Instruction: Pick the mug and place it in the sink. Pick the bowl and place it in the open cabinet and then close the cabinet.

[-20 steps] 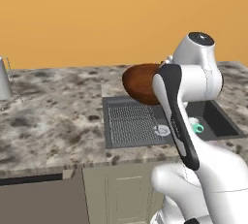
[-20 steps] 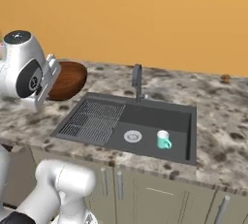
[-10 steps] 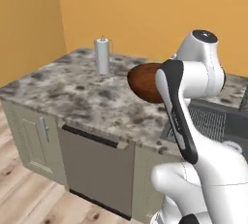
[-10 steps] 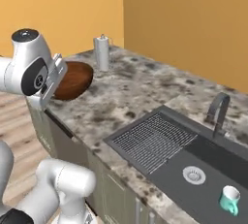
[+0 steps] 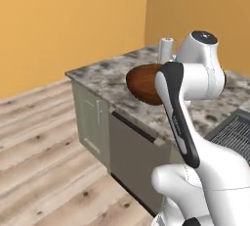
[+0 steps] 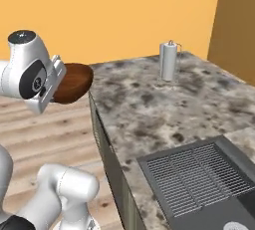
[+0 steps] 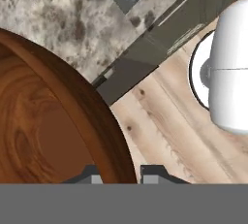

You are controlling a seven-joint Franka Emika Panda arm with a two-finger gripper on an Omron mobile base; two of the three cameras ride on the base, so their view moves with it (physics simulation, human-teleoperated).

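Orange walls (image 5: 73, 24) and a plank floor (image 5: 39, 142) are surrounding me as I'm carrying the bowl (image 5: 142, 84) toward the cabinet step. I'm holding it high beside the speckled counter (image 6: 149, 104), past its end, over the floor, well apart from the sink (image 6: 199, 179). The gripper (image 7: 119, 173) is pinching the bowl's rim, one finger either side. I'm seeing no open cabinet yet, so next I'm probably needing to locate it, then lift toward its shelf.

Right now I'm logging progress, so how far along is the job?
In hand: the end effector grips the bowl by its rim, carried off the edge of the counter. The sink shows just its ribbed section, so the mug step can't be confirmed. Left: put the bowl in the cabinet and close it.
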